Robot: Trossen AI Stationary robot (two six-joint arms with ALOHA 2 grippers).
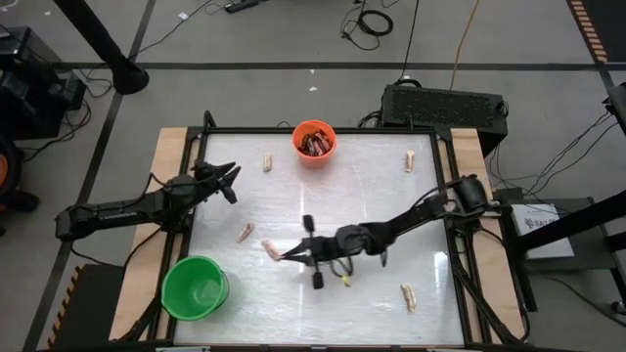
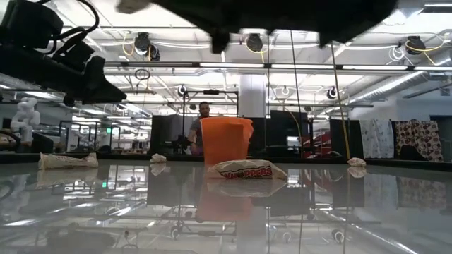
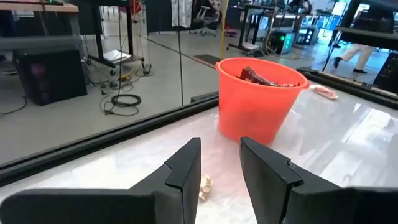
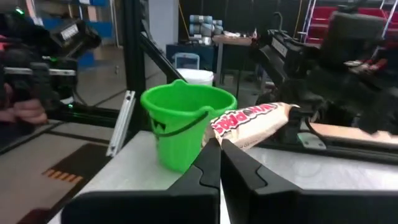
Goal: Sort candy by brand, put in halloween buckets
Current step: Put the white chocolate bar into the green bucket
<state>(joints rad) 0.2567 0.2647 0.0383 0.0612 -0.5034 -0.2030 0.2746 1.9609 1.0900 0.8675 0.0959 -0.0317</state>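
The right gripper point(image 1: 287, 257) is raised over the table's middle, fingers pinched on one pale cream candy point(image 4: 252, 124). In the right wrist view the wrapper sticks out past the closed fingertips, lifted, and points right, away from the green bucket point(image 4: 186, 121). That bucket point(image 1: 195, 286) stands near the table's front-left corner, well apart from the gripper, and looks empty from above.

The left gripper point(image 1: 228, 182) waits over the left side of the table, fingers point(image 3: 184, 169) narrowly parted, nothing between them. It faces the orange bucket point(image 3: 260, 99).

The orange bucket point(image 1: 314, 143) stands at the far edge, with dark brown-red bars point(image 1: 314, 145) already inside. No dark bars show loose on the table, so that brand looks done.

Pale pieces left on the table: one near the far edge left of the orange bucket point(image 1: 267, 161), one near the far-right corner point(image 1: 410, 160), one left of the right gripper point(image 1: 245, 233), one in the middle under the right arm, one at the front right point(image 1: 408, 296).

Judged progress: roughly halfway. The cream pieces have yet to go in the green bucket, the held piece first.
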